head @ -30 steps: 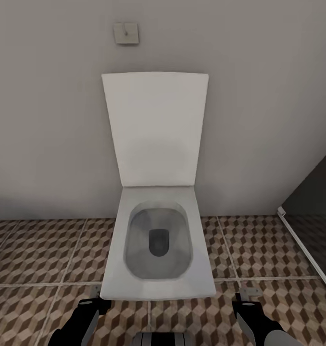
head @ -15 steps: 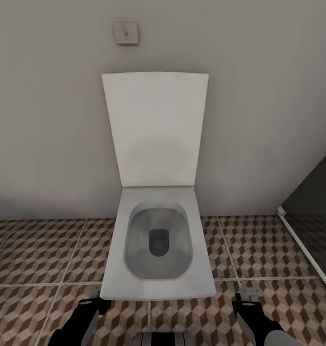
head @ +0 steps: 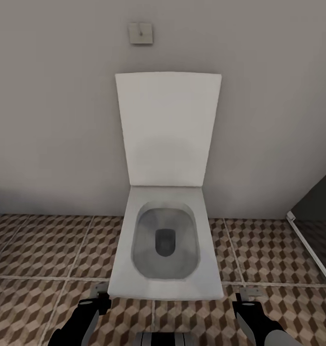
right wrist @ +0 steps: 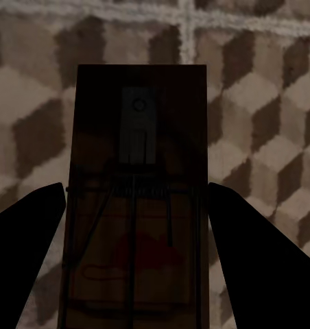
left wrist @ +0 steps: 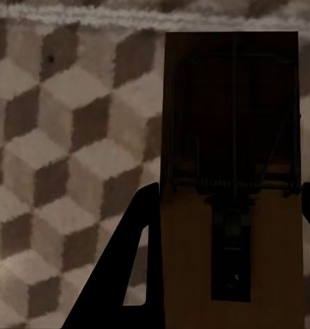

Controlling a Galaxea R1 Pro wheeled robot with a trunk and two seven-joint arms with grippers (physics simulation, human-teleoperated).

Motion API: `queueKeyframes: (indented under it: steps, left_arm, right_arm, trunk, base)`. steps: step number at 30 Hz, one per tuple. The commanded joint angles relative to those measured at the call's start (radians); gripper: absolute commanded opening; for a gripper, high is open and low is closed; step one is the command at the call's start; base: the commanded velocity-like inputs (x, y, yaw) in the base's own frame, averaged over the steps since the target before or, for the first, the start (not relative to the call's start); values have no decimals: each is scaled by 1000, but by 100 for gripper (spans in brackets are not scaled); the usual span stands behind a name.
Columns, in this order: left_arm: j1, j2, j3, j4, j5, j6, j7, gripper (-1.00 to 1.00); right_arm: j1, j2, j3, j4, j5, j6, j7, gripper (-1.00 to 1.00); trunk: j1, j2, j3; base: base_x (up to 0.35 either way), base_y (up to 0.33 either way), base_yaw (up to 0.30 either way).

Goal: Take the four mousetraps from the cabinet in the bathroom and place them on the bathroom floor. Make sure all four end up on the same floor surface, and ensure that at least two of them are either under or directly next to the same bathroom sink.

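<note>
- A small flat brown wooden mousetrap [left wrist: 230, 205] is sitting clamped between the left gripper's [left wrist: 227, 226] dark fingers.
- A second brown wooden mousetrap [right wrist: 136, 199] is being pinched by the right gripper [right wrist: 136, 226].
- Both are hanging above the cube-patterned bathroom floor [head: 43, 250], facing an open white toilet [head: 167, 240].

Glossy black forearm casings end in small grey brackets at the left hand [head: 99, 291] and right hand [head: 247, 291], with black wedge-shaped fingers [right wrist: 28, 226].

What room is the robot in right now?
It looks like a bathroom. A white toilet with its lid up stands against a plain wall, a small flush plate sits above it, and the bathroom floor has brown and beige cube-pattern tiles.
</note>
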Motion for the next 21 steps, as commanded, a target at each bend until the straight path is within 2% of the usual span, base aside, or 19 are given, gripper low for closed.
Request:
queueKeyframes:
  steps: [1,15,21]
  left_arm:
    - [0,-1,5,-2,-12,5,-1,-100]
    - [0,-1,5,-1,-12,5,0,-100]
    - [0,-1,5,-2,-18,5,0,-100]
  right_arm:
    - [0,1,-6,-2,10,7,0,-100]
    - [0,0,-6,-2,10,7,-3,-100]
    - [0,0,-6,-2,10,7,-2,-100]
  trunk:
    - [0,0,-1]
    - [0,0,-1]
    - [0,0,-1]
  base:
    - [0,0,27]
    - [5,0,5]
    - [206,0,0]
